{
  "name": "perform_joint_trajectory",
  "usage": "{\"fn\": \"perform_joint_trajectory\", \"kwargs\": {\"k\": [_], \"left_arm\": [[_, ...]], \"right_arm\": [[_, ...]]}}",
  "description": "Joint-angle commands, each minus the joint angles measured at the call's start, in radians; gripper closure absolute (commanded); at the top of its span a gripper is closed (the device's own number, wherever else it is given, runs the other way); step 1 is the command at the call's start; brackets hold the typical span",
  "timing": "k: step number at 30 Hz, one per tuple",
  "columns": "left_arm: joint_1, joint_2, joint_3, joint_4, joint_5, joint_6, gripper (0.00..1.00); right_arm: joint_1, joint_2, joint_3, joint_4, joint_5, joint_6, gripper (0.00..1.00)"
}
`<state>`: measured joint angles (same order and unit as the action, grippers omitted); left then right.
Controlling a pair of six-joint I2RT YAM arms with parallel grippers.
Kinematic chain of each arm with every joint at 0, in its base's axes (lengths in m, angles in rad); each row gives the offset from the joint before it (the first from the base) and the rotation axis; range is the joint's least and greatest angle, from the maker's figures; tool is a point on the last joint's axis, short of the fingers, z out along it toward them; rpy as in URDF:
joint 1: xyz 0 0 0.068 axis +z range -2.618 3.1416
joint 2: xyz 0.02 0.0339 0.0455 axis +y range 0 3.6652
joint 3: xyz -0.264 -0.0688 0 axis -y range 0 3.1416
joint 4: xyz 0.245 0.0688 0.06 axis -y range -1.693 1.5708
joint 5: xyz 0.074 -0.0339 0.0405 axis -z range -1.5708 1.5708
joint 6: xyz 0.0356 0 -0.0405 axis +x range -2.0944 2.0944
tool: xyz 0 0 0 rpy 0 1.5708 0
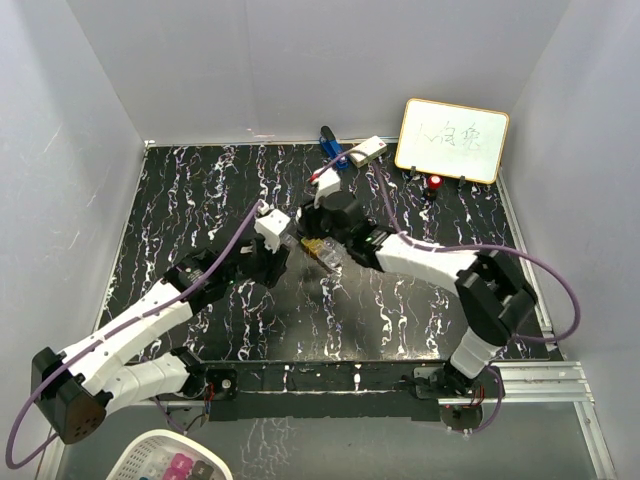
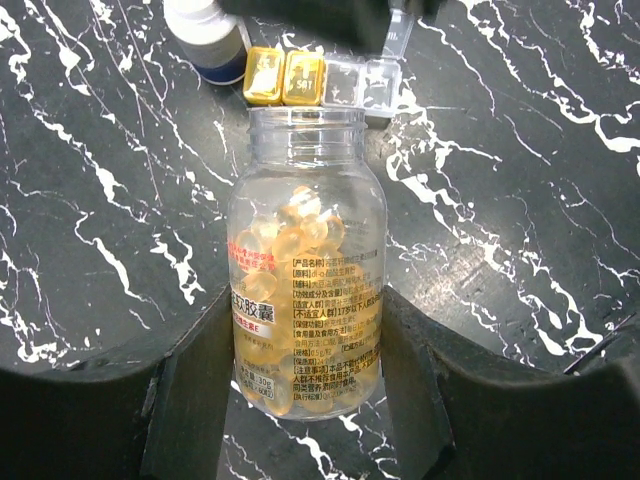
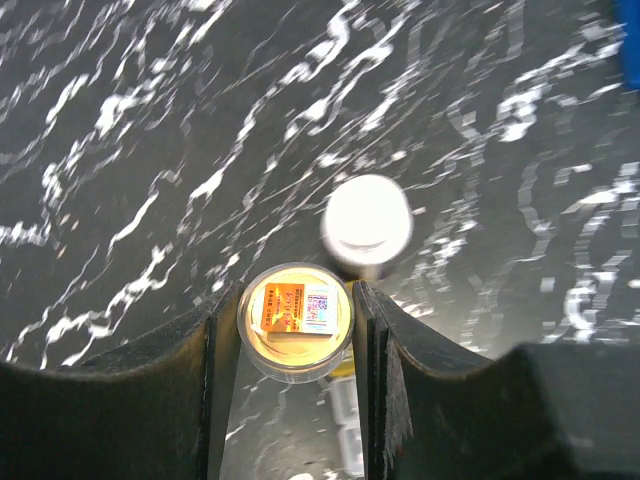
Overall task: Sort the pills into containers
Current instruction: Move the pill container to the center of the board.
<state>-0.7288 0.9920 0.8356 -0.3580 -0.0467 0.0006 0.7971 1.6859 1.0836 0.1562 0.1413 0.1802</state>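
Observation:
My left gripper (image 2: pixel 305 302) is shut on the lower half of the clear bottle (image 2: pixel 305 200), which has no cap and holds yellow pills (image 2: pixel 300 235). Just beyond its mouth lies the small oblong clear box (image 2: pixel 320 80), two sections yellow-gold, the others clear. The dark bottle with the white round cap (image 2: pixel 205 35) stands left of that box. My right gripper (image 3: pixel 295 300) is shut on a clear round lid (image 3: pixel 295 315) with an orange label, held above the box (image 3: pixel 345 420), near the white-capped bottle (image 3: pixel 367 222). In the top view both grippers (image 1: pixel 290 250) (image 1: pixel 318 238) meet mid-table.
A blue object (image 1: pixel 328 143) and a white rectangular block (image 1: pixel 367 151) lie at the far edge. A whiteboard (image 1: pixel 452 140) leans at the back right with a small red thing (image 1: pixel 434 183) before it. A white basket (image 1: pixel 170 460) sits below the table's near left corner.

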Motion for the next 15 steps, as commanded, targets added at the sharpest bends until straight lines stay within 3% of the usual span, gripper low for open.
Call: {"fn": "perform_joint_trajectory", "kwargs": {"k": [1, 7, 15], "left_arm": [[-0.004, 0.012, 0.023, 0.062, 0.023, 0.003, 1.00], [-0.004, 0.146, 0.061, 0.062, 0.022, -0.021, 1.00], [-0.006, 0.193, -0.029, 0.239, 0.059, -0.024, 1.00]], "right_arm": [[-0.125, -0.097, 0.011, -0.011, 0.062, -0.003, 1.00], [-0.201, -0.199, -0.054, -0.024, 0.142, -0.010, 1.00], [-0.254, -0.233, -0.112, -0.027, 0.194, 0.018, 1.00]]}}
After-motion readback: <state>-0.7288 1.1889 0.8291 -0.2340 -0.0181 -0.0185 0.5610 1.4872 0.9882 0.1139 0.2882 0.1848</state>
